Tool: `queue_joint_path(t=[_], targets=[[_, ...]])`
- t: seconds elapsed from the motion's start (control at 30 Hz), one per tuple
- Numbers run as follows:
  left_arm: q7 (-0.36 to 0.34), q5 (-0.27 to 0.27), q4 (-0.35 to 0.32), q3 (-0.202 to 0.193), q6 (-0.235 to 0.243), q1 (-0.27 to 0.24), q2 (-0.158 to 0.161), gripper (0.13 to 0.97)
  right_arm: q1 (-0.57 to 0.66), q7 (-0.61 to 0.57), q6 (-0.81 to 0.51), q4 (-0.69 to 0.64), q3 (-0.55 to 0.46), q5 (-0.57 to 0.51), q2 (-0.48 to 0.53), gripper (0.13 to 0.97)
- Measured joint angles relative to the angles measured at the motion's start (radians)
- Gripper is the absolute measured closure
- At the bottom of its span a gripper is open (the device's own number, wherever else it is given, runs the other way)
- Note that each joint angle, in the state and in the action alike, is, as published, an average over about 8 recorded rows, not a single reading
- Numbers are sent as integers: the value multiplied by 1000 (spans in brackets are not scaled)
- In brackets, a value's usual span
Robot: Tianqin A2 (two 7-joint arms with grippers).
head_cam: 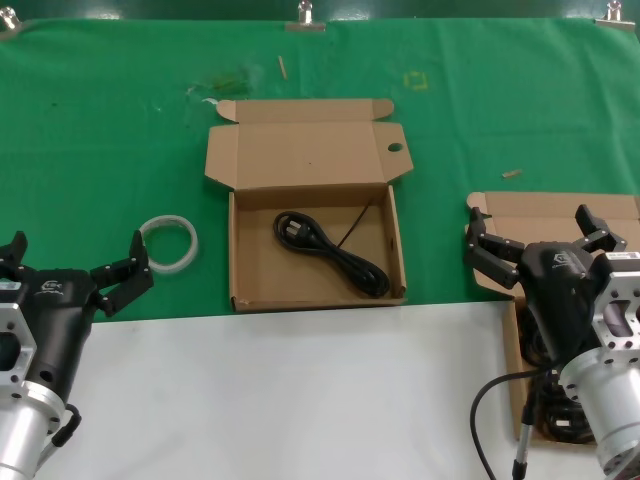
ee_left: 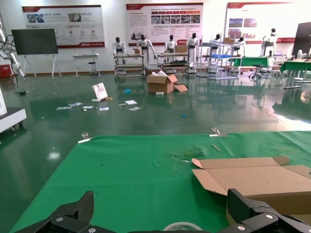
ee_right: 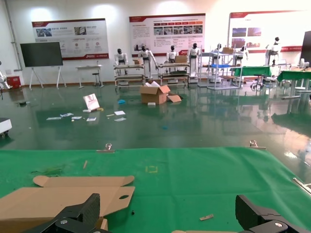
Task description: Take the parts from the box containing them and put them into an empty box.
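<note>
A brown box with a round hole in its lid flap [head_cam: 318,150] lies open at the middle of the green cloth, with one coiled black cord [head_cam: 332,252] inside it. That lid [ee_right: 58,196] also shows in the right wrist view. A second open box [head_cam: 545,210] sits at the right, mostly hidden under my right arm. Dark cords [head_cam: 560,420] show in its near end. My right gripper [head_cam: 535,228] hangs open above this box, holding nothing. My left gripper [head_cam: 75,257] is open at the left, near the table's front, also holding nothing.
A white plastic ring [head_cam: 168,243] lies on the cloth between my left gripper and the centre box. The bare white tabletop [head_cam: 300,400] runs along the front. A small wooden scrap [head_cam: 511,173] lies behind the right box.
</note>
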Motion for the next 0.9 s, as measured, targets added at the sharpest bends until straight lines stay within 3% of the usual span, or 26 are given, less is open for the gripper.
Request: queue_joint_path(t=[0.9], targets=[[0, 0, 0, 0, 0, 0, 0, 132, 0, 0, 0, 0, 0, 0, 0, 129]])
